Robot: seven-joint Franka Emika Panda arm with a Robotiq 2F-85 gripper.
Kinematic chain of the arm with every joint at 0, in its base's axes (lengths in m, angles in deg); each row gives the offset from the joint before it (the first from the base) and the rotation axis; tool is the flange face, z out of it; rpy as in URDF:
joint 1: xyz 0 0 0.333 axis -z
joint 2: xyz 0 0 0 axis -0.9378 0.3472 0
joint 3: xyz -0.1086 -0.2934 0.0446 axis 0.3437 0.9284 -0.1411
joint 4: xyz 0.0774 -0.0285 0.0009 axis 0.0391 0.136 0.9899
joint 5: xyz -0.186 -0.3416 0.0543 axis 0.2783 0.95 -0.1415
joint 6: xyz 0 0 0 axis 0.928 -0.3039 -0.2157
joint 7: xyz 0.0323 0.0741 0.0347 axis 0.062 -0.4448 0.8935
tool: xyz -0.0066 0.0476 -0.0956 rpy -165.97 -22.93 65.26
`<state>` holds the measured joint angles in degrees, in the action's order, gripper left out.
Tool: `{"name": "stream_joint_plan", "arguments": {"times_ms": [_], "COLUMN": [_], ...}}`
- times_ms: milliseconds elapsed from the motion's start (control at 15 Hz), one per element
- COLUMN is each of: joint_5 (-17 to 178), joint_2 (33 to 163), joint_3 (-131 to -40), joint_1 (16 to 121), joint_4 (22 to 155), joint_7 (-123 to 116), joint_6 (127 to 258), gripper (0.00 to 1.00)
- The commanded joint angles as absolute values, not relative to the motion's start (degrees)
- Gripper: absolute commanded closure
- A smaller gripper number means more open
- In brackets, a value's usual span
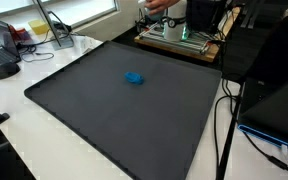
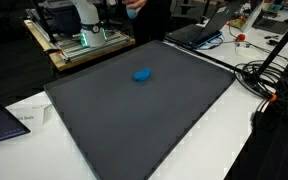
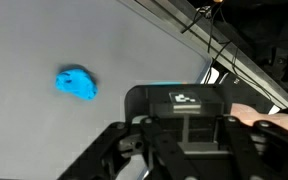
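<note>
A small crumpled blue object (image 1: 134, 77) (image 2: 142, 73) lies alone near the middle of a large dark mat (image 1: 104, 125) (image 2: 134, 135). The wrist view has it at the left (image 3: 76, 83), well away from my gripper (image 3: 187, 160). The gripper fills the bottom of that view with its black linkages about half open and still closing. The fingertips are hidden at the lower edge. The gripper hangs high above the table, far from the blue object. I cannot make out the gripper in either exterior view.
The robot stands on a wooden platform (image 1: 179, 42) (image 2: 84, 45) at the mat's far edge. A person's hand (image 3: 269, 120) is beside the base. Laptops (image 2: 199, 30) (image 1: 279, 105) and cables (image 2: 269, 85) (image 1: 224, 110) lie on the white table around the mat.
</note>
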<state>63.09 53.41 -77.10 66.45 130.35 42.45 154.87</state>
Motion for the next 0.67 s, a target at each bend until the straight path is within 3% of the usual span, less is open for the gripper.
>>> {"name": "stream_joint_plan", "arguments": {"times_ms": [0, 600], "joint_5": [62.4, 60.5], "joint_2": [54.4, 56.6], "joint_3": [-76.9, -76.5], "joint_1": [67.2, 69.2], "joint_4": [128.7, 126.8], "joint_7": [43.8, 37.4], "joint_6": [153.0, 153.8], "gripper": [0.79, 0.79]}}
